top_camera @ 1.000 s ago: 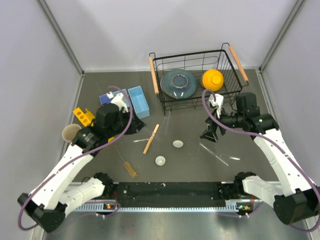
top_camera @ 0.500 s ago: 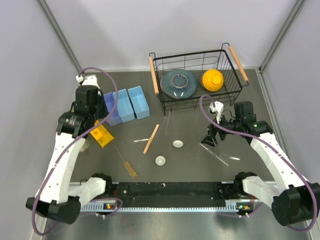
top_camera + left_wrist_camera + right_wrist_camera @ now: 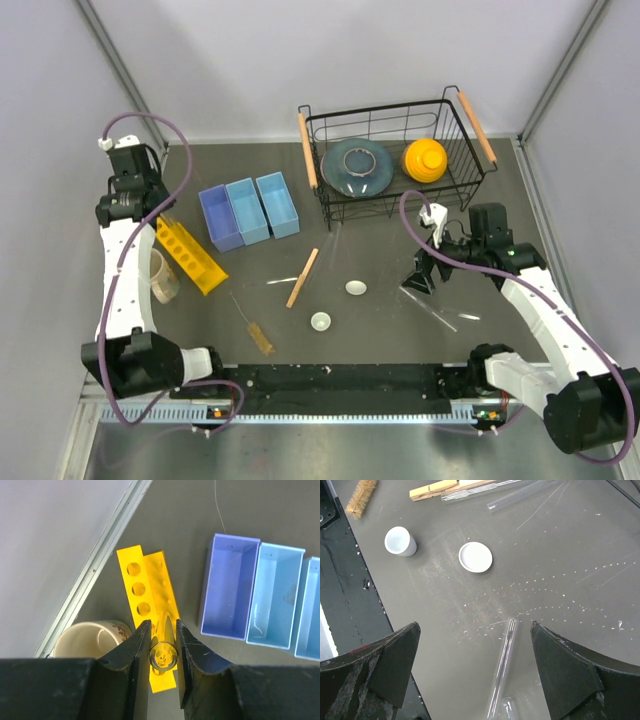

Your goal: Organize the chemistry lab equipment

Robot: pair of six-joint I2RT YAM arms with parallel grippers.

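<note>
Dark table (image 3: 390, 325): bins (image 3: 247, 212), basket (image 3: 307, 150), rack (image 3: 192, 260), mug (image 3: 165, 282), stick (image 3: 303, 277).

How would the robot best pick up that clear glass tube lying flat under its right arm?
Probably at mid-length from straight above, closing across its thin width: the clear glass tube lies flat on the dark table and could roll. The right end effector hangs open over it.

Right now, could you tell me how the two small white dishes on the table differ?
The white cup has raised walls and a hollow; the white disc is flat and low. The disc looks wider across than the cup. The cup lies nearer the wire brush, the disc nearer the glass tube. Both are white, round and rest free on the table.
</note>
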